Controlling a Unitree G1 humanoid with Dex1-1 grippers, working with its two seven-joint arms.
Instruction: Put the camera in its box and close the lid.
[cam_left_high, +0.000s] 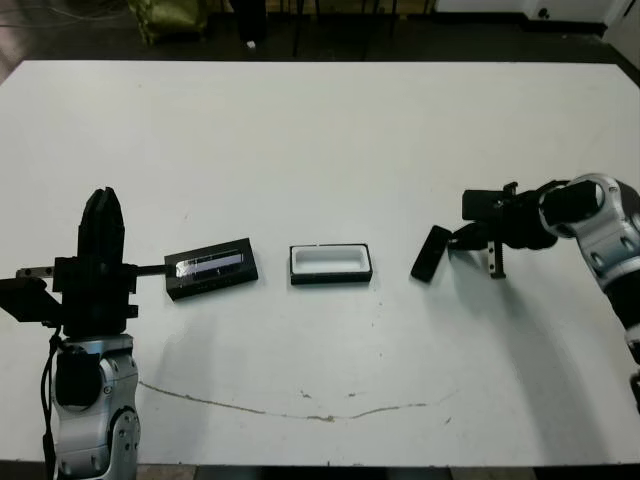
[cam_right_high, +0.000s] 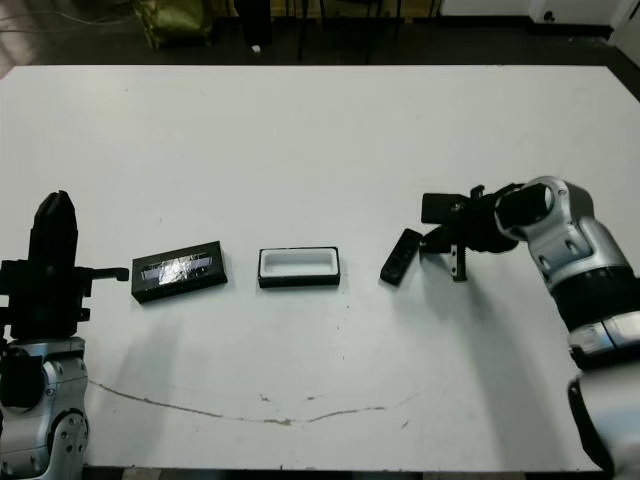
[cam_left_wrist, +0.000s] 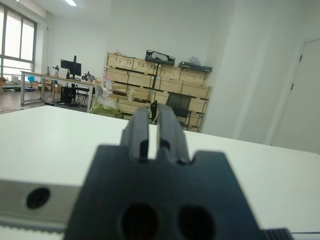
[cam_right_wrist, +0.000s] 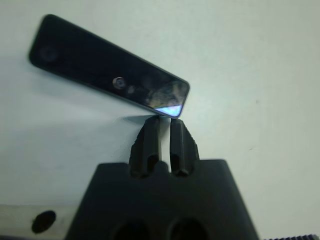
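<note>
Item: camera (cam_left_high: 431, 254) — slim black bar lying on the white table (cam_left_high: 320, 130), well to the right of the box. Its long axis runs diagonally, near end toward the robot's left, far end toward the right arm. In the right wrist view a bluish glint shows on the end nearest the fingertips.

Item: right gripper (cam_right_wrist: 164, 134) — fingers together, nothing between them, tips at or just beside the camera's far end; actual contact cannot be told. It points toward the robot's left, at the bar's end rather than across its narrow width. This arm is by far the nearer to the camera.

Item: box (cam_left_high: 330, 264) — open tray with white lining, empty, mid-table, long axis left to right. It lies beyond the camera in the direction the right gripper points.

Item: lid (cam_left_high: 211, 268) — flat black slab with reflective strip, just left of the box, apart from it, slightly skewed.

Item: left gripper (cam_left_wrist: 150, 131) — fingers close together on nothing, raised off the table, left of the lid — nearer arm for closing.

Judgement: a grasp likely calls for opening the right fingers and straddling the bar's narrow sides.
</note>
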